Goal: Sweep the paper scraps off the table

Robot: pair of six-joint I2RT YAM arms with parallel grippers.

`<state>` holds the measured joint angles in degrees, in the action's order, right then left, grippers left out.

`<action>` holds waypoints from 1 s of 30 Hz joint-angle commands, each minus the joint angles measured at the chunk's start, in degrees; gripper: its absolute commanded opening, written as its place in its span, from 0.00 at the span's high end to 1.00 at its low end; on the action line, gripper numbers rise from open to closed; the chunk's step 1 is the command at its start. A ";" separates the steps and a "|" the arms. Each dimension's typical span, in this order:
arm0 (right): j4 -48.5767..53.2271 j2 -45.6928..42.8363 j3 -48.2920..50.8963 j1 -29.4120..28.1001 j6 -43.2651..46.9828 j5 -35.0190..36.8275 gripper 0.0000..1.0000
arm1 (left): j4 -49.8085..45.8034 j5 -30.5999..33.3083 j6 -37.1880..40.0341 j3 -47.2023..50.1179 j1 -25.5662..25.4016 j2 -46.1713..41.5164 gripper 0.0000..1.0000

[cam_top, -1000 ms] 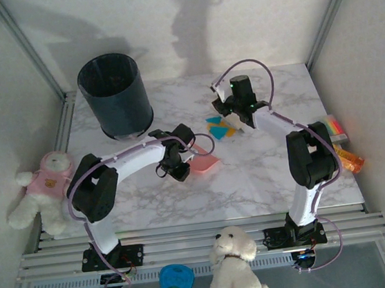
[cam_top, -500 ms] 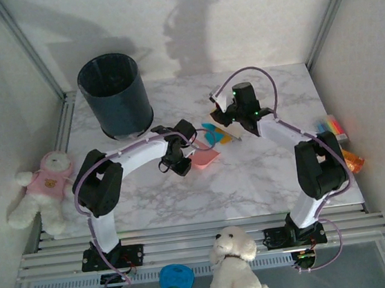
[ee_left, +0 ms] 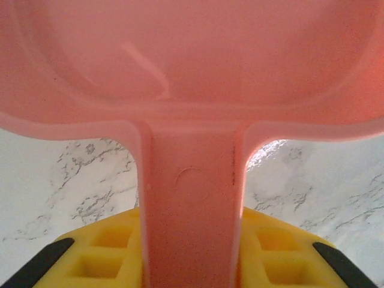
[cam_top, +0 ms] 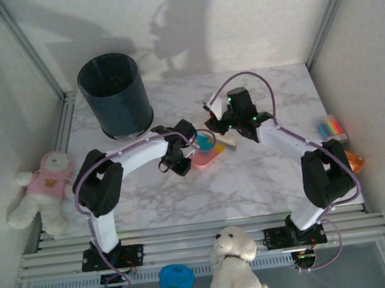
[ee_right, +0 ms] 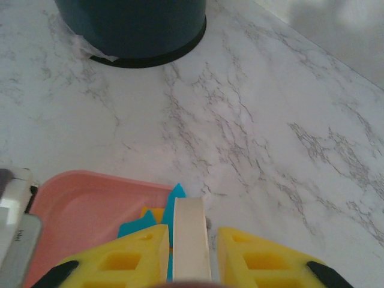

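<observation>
Top view: the left gripper sits over the middle of the surface. It is closed narrow on the handle of the pink dustpan.

Left wrist view: the dustpan handle is clamped between the yellow fingers. The dustpan tray spreads wide just ahead of them, with marble surface visible below on both sides.

Top view: the right gripper is just beyond the dustpan, on its far-right side. Its jaws are closed narrow on a white brush.

Right wrist view: the white brush handle stands upright between the two yellow fingers, gripped on both sides.

The paper scraps are teal and orange-yellow bits, bunched at the open mouth of the dustpan between pan and brush. In the right wrist view some scraps lie inside the pink tray. One teal point pokes over its rim, just beside the brush handle. I cannot tell the count.

A dark bin stands upright at the far-left corner of the surface, well apart from the dustpan.

At the right edge are a striped multicoloured block and an orange toy. A teddy in pink lies off the left rail. A white plush dog sits at the near rail between the arm bases.
</observation>
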<state>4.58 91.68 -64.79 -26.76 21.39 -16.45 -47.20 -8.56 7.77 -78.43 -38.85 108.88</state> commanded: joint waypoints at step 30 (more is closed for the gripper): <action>1.74 -0.33 -1.21 -2.50 -0.92 -2.59 1.00 | -3.86 -2.99 3.46 -0.40 -2.22 -0.60 1.00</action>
<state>3.79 93.25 -65.47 -28.73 18.02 -14.26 -47.88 -9.89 9.47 -78.43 -40.32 108.88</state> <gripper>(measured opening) 0.259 0.259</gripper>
